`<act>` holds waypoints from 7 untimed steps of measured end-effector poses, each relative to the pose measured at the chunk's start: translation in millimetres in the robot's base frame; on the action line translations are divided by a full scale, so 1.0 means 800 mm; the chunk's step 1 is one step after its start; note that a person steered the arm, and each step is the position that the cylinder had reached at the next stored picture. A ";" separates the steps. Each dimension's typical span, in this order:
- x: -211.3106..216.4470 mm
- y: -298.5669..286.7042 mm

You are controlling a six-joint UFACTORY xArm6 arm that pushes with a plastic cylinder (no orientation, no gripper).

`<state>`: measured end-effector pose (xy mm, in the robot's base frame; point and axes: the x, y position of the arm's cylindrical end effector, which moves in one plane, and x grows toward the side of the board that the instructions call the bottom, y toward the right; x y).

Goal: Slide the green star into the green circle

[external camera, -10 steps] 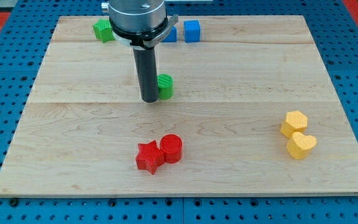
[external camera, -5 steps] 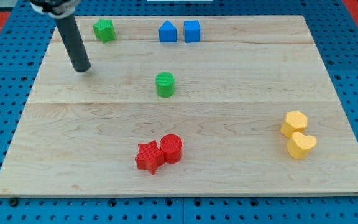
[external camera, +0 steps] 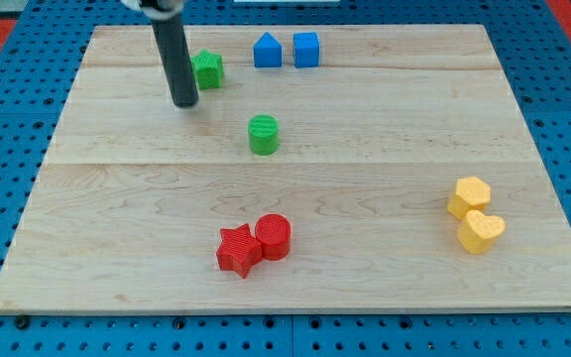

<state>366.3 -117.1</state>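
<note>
Since prev. frame, green star (external camera: 207, 69) had shifted toward view's right on worktop (external camera: 365, 149), now up-left of green circle (external camera: 263, 134), apart. My tip (external camera: 184, 102) had followed, sitting just below-left of star. No fingers on rig; state n/a.

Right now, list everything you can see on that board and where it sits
green star: 1, green, upper left, just right of my rod
green circle: 1, green, centre, below-right of the star, apart from it
blue blocks: 2, blue, side by side at the view's top
red star: 1, red, lower centre
red cylinder: 1, red, touching the red star's right side
yellow blocks: 2, yellow, right edge, touching
wooden board: 1, pale wood
my tip: 1, dark rod, below-left of the green star
</note>
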 end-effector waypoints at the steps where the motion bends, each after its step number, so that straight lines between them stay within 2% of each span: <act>1: -0.036 -0.036; 2: -0.096 -0.071; 3: -0.141 -0.052; 4: -0.104 0.014; 5: -0.070 0.041; 6: -0.116 0.035; 7: -0.100 0.065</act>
<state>286.5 -65.1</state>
